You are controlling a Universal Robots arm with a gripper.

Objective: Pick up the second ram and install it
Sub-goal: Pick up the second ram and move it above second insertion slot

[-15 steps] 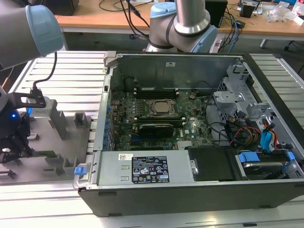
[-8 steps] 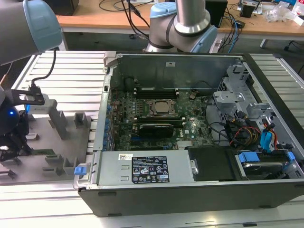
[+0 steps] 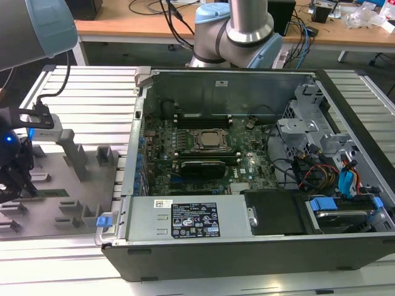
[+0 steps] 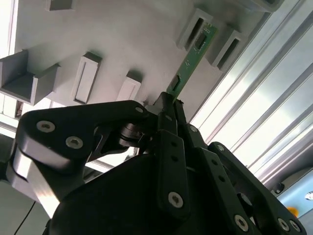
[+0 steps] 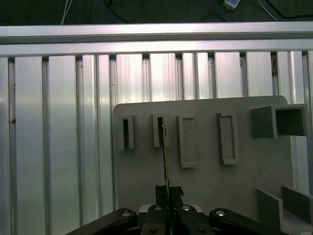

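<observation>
The second ram (image 4: pixel 192 55) is a thin green stick, and my gripper (image 4: pixel 170 104) is shut on its near end. In the first wrist view the ram (image 5: pixel 166 154) shows edge-on, running from the fingertips (image 5: pixel 161 192) to a narrow pocket of the grey tray (image 5: pixel 205 181). Whether its far end still sits in that pocket, I cannot tell. In the exterior view the gripper (image 3: pixel 17 184) is low over the tray (image 3: pixel 68 206) at the exterior view's left, with the ram (image 3: pixel 52 192) beside it.
The open computer case (image 3: pixel 247 246) lies at the exterior view's right of the tray, with the motherboard, CPU socket (image 3: pixel 210 139) and black memory slots (image 3: pixel 200 117) inside. Raised grey blocks (image 3: pixel 77 160) stand on the tray. Ribbed aluminium table (image 5: pixel 58 147) surrounds it.
</observation>
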